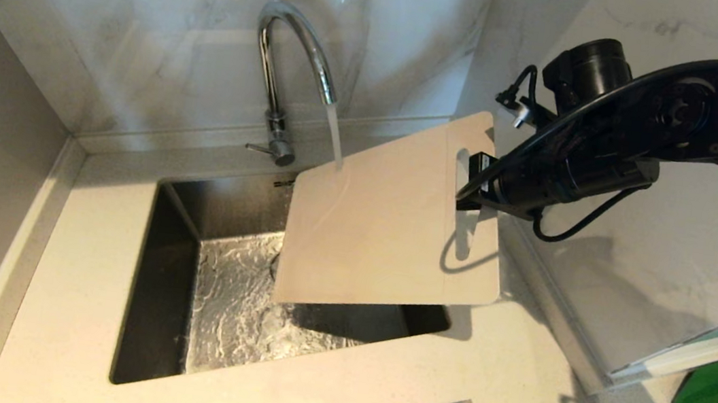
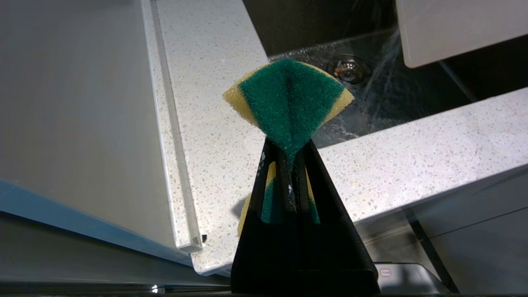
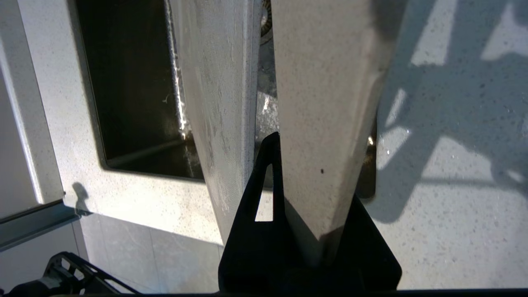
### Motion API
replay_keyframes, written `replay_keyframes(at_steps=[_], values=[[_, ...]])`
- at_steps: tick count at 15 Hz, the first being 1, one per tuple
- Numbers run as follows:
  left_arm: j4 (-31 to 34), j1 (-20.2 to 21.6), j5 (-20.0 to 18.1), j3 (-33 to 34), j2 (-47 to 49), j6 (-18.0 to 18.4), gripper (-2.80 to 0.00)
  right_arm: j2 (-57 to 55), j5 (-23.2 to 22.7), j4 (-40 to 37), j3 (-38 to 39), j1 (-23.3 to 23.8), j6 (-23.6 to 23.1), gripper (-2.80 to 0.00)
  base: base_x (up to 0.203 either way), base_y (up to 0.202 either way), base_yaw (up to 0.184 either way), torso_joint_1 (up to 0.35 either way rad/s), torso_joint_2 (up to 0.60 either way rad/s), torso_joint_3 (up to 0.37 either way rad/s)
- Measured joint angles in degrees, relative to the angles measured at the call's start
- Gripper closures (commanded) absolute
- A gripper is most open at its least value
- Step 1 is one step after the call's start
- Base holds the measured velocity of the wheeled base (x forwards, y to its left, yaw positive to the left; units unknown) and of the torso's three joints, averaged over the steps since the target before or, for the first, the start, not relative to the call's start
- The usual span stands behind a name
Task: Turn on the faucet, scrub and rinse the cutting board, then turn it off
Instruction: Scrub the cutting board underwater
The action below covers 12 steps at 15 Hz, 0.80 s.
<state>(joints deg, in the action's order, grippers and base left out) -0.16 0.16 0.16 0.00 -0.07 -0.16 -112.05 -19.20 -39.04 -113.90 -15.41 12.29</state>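
water runs from the faucet onto the top corner of the cutting board, which hangs tilted over the sink. the right gripper is clamped on the board's handle end, by the slot, and holds it up off the counter. the left gripper is held up above the counter near its front edge, its fingers squeezed tight together on a green and yellow sponge.

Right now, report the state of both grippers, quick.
Left gripper: shut on the sponge, beside the sink.
Right gripper: shut on the cutting board, holding it under the faucet stream.
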Motion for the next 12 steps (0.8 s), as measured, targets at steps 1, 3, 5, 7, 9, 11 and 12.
replay_keyframes(at_steps=[1, 3, 5, 7, 9, 11, 12], values=[[0.02, 0.00, -0.02, 0.00, 0.00, 0.02, 0.00, -0.42, -0.05, 0.52, 0.00, -0.07, 0.06, 0.00, 0.000, 0.000, 0.000, 0.000, 0.00, 0.000], [0.00, 0.00, 0.00, 0.00, 0.00, 0.00, 0.00, -1.42, -0.37, 0.68, 0.00, -0.16, 0.05, 0.00, 0.000, 0.000, 0.000, 0.000, 0.00, 0.000], [0.00, 0.00, 0.00, 0.00, 0.00, 0.00, 0.00, -2.84, -0.72, 1.84, 0.00, -0.18, 0.06, 0.00, 0.000, 0.000, 0.000, 0.000, 0.00, 0.000], [0.00, 0.00, 0.00, 0.00, 0.00, 0.00, 0.00, -4.31, -0.96, 2.10, 0.00, -0.41, 0.17, 0.00, 0.000, 0.000, 0.000, 0.000, 0.00, 0.000], [0.00, 0.00, 0.00, 0.00, 0.00, 0.00, 0.00, -5.56, -1.02, 4.18, 0.00, -0.81, 0.38, 0.00, 0.000, 0.000, 0.000, 0.000, 0.00, 0.000], [0.00, 0.00, 0.00, 0.00, 0.00, 0.01, 0.00, -6.34, -1.05, 4.37, 0.00, -1.46, 0.47, 0.00, 0.000, 0.000, 0.000, 0.000, 0.00, 0.000], [0.02, 0.00, -0.01, 0.00, 0.00, 0.02, 0.00, -6.73, -1.02, 5.05, 0.00, -1.82, 1.03, 0.00, 0.000, 0.000, 0.000, 0.000, 0.00, 0.000]])
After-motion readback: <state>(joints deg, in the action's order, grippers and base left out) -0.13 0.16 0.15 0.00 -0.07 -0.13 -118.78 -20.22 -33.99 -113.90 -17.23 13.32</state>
